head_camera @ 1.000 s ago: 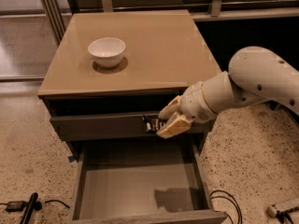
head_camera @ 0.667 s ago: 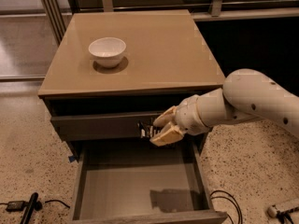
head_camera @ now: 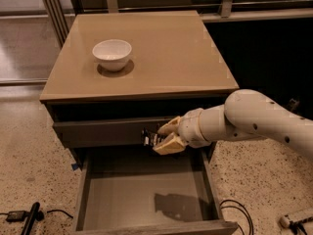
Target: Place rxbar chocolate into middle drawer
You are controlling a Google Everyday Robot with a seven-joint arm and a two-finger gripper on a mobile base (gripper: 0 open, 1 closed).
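My gripper (head_camera: 160,136) reaches in from the right on a white arm and is shut on the rxbar chocolate (head_camera: 148,138), a small black wrapper with white lettering that sticks out to the left of the tan fingers (head_camera: 169,145). It hangs in front of the closed upper drawer front, above the back edge of the middle drawer (head_camera: 82,192). That drawer is pulled out, a deep grey box with a bare floor that carries only the arm's shadow.
A white bowl (head_camera: 112,53) sits on the tan cabinet top (head_camera: 161,53). A closed grey drawer front (head_camera: 98,132) lies above the open drawer. Cables (head_camera: 238,211) and a black tool (head_camera: 29,218) lie on the speckled floor. A railing runs behind.
The gripper has moved left and slightly down with the rxbar chocolate in it, from the drawer's right side toward its middle. The bowl and drawer have not moved.
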